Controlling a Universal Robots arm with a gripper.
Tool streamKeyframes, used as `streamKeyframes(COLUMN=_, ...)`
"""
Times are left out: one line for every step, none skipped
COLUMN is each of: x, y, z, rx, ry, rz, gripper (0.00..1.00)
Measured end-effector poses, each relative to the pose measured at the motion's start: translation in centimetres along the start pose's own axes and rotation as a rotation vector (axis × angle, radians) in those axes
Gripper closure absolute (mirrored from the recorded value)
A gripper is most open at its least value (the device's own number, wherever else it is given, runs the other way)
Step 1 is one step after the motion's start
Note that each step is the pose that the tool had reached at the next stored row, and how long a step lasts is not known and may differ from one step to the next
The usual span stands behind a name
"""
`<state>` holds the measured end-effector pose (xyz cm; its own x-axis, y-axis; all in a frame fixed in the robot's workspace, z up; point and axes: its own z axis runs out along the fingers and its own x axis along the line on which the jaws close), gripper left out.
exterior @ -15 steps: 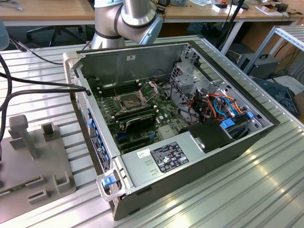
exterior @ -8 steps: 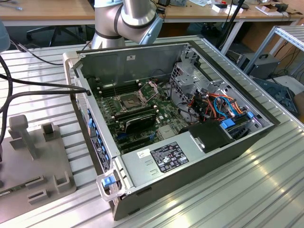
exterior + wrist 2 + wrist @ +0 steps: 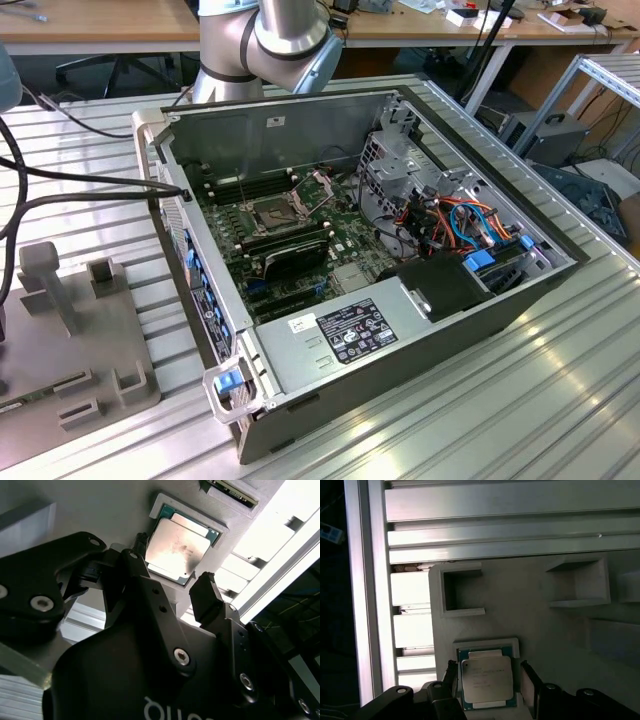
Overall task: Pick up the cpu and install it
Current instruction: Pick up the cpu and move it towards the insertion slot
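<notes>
The cpu (image 3: 180, 547) (image 3: 486, 680) is a small square chip with a dull silver top. It lies flat in a shallow pocket of a grey holder block (image 3: 545, 625). In both wrist views my gripper (image 3: 167, 582) (image 3: 490, 677) is open just above it, with one black finger (image 3: 127, 567) on one side of the chip and the other finger (image 3: 205, 597) on the opposite side. Neither finger visibly presses the chip. In the exterior view the open computer case (image 3: 400, 330) shows the bare processor socket (image 3: 272, 212) with its metal frame (image 3: 320, 182) hinged up.
Other raised pockets (image 3: 457, 590) stand on the holder block, which rests on a ribbed aluminium table (image 3: 495, 525). A grey fixture (image 3: 70, 340) sits at the exterior view's left beside the case. Black memory sticks (image 3: 290, 250), a power supply (image 3: 340, 335) and cable bundles (image 3: 450, 220) crowd the case.
</notes>
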<state>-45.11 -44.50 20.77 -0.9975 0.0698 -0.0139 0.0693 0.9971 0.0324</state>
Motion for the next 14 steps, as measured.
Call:
streamKeyframes(x=0.0, y=0.0, z=0.03, rx=0.0, ry=0.0001, rz=-0.006, gripper=0.38)
streamKeyframes(x=0.0, y=0.0, z=0.03, rx=0.0001, ry=0.0003, rz=-0.007, gripper=0.38)
streamKeyframes(x=0.01, y=0.0, z=0.03, rx=0.0001, ry=0.0003, rz=-0.007, gripper=0.38)
streamKeyframes(x=0.01, y=0.0, z=0.04, rx=0.0, ry=0.0002, rz=-0.007, gripper=0.38)
streamKeyframes(x=0.01, y=0.0, z=0.05, rx=0.0, ry=0.0, rz=-0.007, gripper=0.38)
streamKeyframes(x=0.03, y=0.0, z=0.07, rx=-0.0001, ry=-0.0001, rz=-0.007, gripper=0.38)
streamKeyframes(x=0.09, y=0.0, z=0.07, rx=0.0, ry=0.0001, rz=-0.007, gripper=0.38)
streamKeyframes(x=0.12, y=-0.01, z=0.07, rx=0.0, ry=0.0001, rz=-0.007, gripper=0.38)
streamKeyframes(x=0.14, y=-0.01, z=0.09, rx=-0.0001, ry=0.0, rz=-0.007, gripper=0.38)
streamKeyframes(x=0.15, y=-0.01, z=0.11, rx=0.0, ry=0.0001, rz=-0.007, gripper=0.38)
streamKeyframes(x=0.16, y=-0.02, z=0.16, rx=0.0, ry=0.0002, rz=-0.007, gripper=0.38)
streamKeyframes(x=0.16, y=-0.02, z=0.22, rx=0.0, ry=0.0001, rz=-0.007, gripper=0.38)
streamKeyframes(x=0.16, y=-0.02, z=0.29, rx=0.0001, ry=0.0002, rz=-0.008, gripper=0.38)
streamKeyframes(x=0.17, y=-0.02, z=0.34, rx=0.0001, ry=0.0002, rz=-0.008, gripper=0.38)
